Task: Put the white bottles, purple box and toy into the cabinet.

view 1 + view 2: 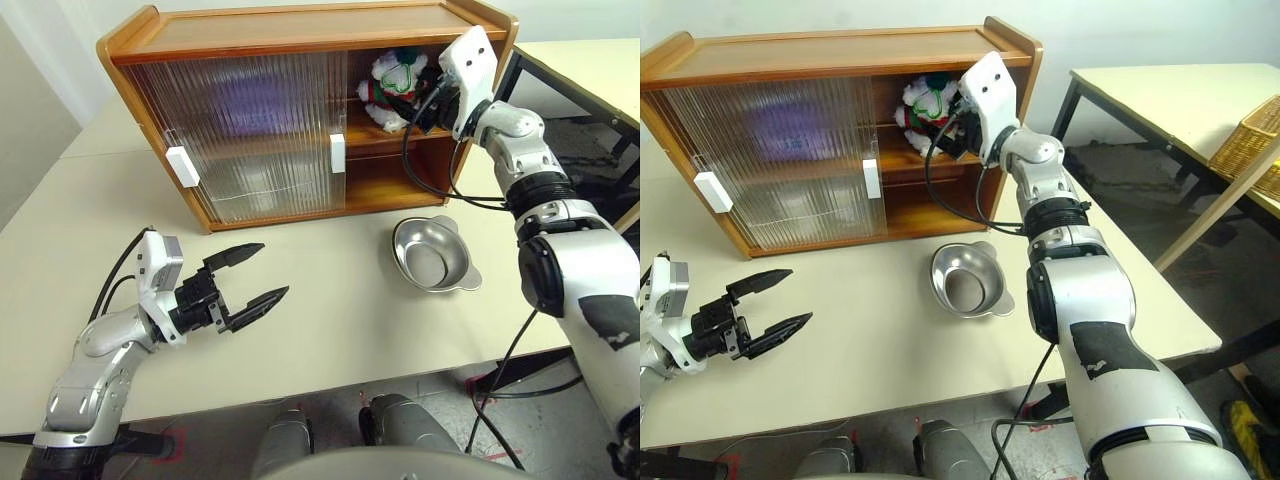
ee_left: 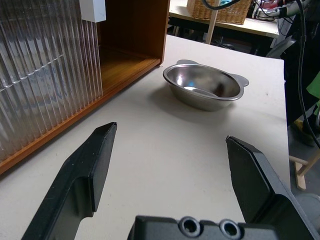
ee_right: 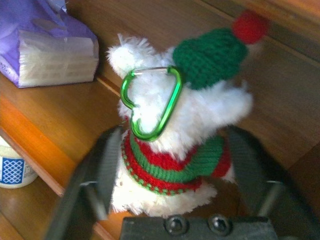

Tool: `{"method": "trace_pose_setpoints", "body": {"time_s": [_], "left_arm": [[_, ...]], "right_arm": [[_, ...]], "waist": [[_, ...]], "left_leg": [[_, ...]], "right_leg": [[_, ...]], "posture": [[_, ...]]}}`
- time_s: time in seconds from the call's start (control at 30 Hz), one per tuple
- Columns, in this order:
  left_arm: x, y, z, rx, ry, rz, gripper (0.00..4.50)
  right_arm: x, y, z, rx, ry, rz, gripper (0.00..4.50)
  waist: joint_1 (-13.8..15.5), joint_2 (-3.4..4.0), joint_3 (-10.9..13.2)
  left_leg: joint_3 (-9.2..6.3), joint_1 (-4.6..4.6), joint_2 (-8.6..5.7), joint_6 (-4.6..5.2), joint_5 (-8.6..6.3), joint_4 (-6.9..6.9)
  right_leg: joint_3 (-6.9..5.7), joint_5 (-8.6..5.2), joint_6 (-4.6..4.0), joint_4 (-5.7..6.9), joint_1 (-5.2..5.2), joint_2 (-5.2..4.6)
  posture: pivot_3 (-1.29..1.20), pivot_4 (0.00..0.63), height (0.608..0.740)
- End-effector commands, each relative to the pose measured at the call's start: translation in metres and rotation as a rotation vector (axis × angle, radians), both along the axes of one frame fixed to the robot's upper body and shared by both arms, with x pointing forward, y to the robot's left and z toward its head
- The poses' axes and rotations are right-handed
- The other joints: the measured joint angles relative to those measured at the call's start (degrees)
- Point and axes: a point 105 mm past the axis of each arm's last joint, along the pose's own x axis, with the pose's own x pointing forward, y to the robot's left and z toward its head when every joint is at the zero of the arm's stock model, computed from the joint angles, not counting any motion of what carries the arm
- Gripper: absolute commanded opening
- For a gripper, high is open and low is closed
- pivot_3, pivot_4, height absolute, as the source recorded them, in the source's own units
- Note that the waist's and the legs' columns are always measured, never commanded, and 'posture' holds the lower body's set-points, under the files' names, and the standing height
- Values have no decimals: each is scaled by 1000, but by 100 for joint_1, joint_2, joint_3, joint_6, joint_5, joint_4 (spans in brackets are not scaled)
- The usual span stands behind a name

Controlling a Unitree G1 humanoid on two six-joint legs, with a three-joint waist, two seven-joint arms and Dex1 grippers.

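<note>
The toy (image 3: 175, 130), a white plush in a red and green scarf and a green hat, sits on the upper shelf of the cabinet (image 1: 280, 30), in its uncovered right part. My right gripper (image 1: 422, 100) reaches into that shelf and stands open, one finger on each side of the toy. The purple box (image 3: 45, 45) lies further along the same shelf, behind the ribbed door. One white bottle (image 3: 12, 167) stands on the shelf below. My left gripper (image 1: 272, 270) hovers open and empty over the table in front of the cabinet.
A steel bowl (image 1: 432, 255) sits on the table in front of the cabinet's uncovered right side. Both sliding doors (image 1: 250, 130) cover the left and middle. A second table (image 1: 1160, 90) with a wicker basket (image 1: 1250, 140) stands to the right.
</note>
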Motion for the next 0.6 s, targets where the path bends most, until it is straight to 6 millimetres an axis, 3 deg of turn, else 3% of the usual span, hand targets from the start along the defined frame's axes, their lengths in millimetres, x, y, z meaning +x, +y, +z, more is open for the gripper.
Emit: {"method": "trace_pose_setpoints", "body": {"time_s": [0.03, 0.43, 0.6], "left_arm": [[-1, -3, -1, 10, 7, -13, 4500], [1, -6, -1, 8, 6, -22, 4500], [0, -4, -1, 9, 8, -17, 4500]], "right_arm": [[1, -6, 9, 5, -24, -16, 4452], [0, -19, 16, 24, -42, -40, 4452], [-13, -26, 17, 114, 62, 113, 4452]], "waist": [[3, 0, 0], [-3, 0, 0], [-1, -1, 0]], "left_leg": [[0, 0, 0, 0, 0, 0], [2, 2, 1, 0, 0, 0], [5, 2, 1, 0, 0, -2]], "right_leg": [[0, 0, 0, 0, 0, 0], [0, 2, 1, 0, 1, 0], [1, 0, 1, 0, 1, 1]], "posture": [[-133, 12, 740], [-143, 15, 740], [-139, 21, 740]]}}
